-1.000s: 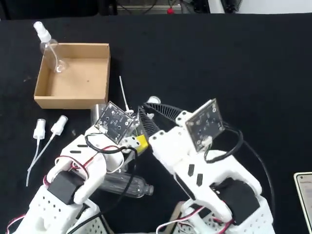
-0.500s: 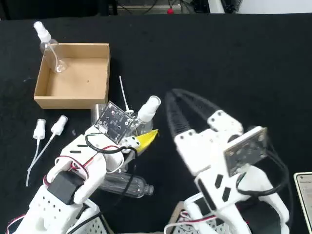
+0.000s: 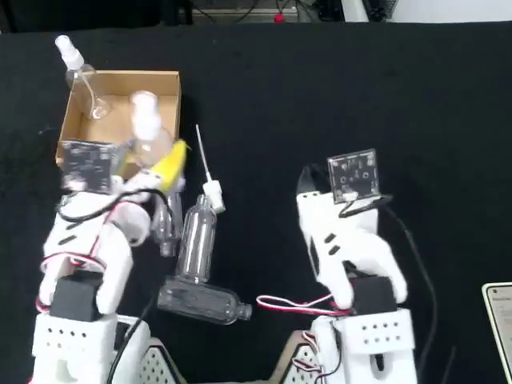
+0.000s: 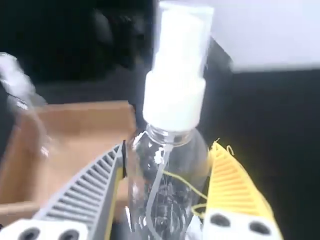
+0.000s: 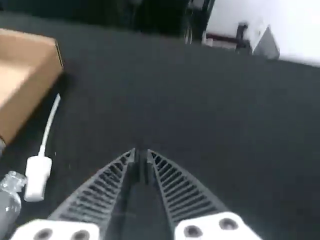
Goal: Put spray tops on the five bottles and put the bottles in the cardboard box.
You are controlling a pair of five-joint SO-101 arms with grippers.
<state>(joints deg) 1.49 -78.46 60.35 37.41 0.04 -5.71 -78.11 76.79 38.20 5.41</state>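
Note:
My left gripper [image 3: 154, 157] is shut on a clear bottle [image 4: 167, 170] with a white spray top [image 3: 145, 107] fitted, holding it upright over the near right part of the cardboard box [image 3: 88, 140]. A second capped bottle [image 3: 80, 70] leans at the box's far left corner. On the table lies a bottle [image 3: 196, 238] with a loose spray top [image 3: 213, 192] at its neck, tube pointing away. A further bare bottle [image 3: 200, 301] lies nearer the arm bases. My right gripper [image 5: 141, 156] is shut and holds nothing, back from the bottles.
The box [image 5: 22, 70] and the loose spray top [image 5: 37, 172] lie off to one side of the right gripper. A white object [image 3: 500, 308] sits at the table's right edge. Black cloth stretches open across the far and right side.
The right gripper, already shut, moved away from the spray top and drew down and back toward its base. The left arm swung the capped bottle from the table's middle up over the box.

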